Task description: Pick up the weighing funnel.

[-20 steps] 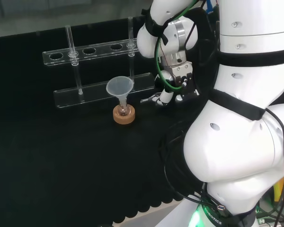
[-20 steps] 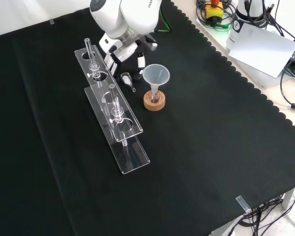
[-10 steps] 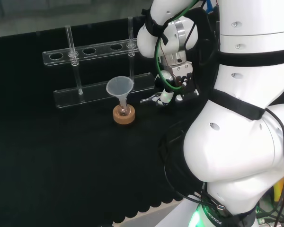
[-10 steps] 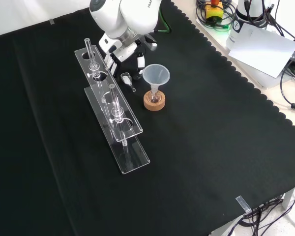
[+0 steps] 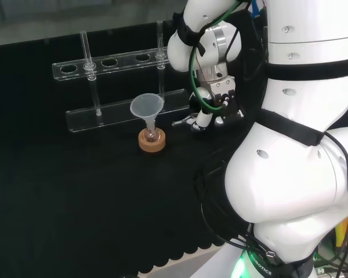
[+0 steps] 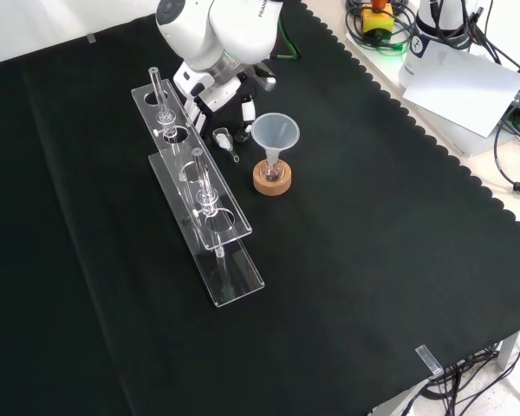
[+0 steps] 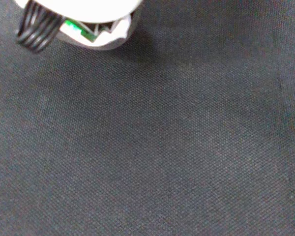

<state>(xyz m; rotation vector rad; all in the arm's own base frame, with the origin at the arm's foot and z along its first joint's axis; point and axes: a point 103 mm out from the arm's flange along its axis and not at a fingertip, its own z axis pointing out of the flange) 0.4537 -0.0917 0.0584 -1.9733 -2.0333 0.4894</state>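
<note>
The weighing funnel [image 5: 184,121] [image 6: 224,138] is a small clear piece lying on the black cloth, its thin stem pointing toward the big funnel. The hand [image 5: 205,116] [image 6: 215,97] hangs low right beside it, at the funnel's wide end. Whether the hand touches or holds the piece is hidden by the wrist. In the wrist view a blurred white part of the hand [image 7: 96,22] sits over bare cloth.
The big funnel [image 5: 147,108] [image 6: 275,133] stands in a small flask on a cork ring [image 5: 152,142] [image 6: 271,179], close to the hand. A clear tube rack [image 5: 122,58] [image 6: 204,204] stands just beyond. The arm's white links [image 5: 296,145] rise at the head view's right.
The wrist has hardly moved. The weighing funnel lies in the same spot.
</note>
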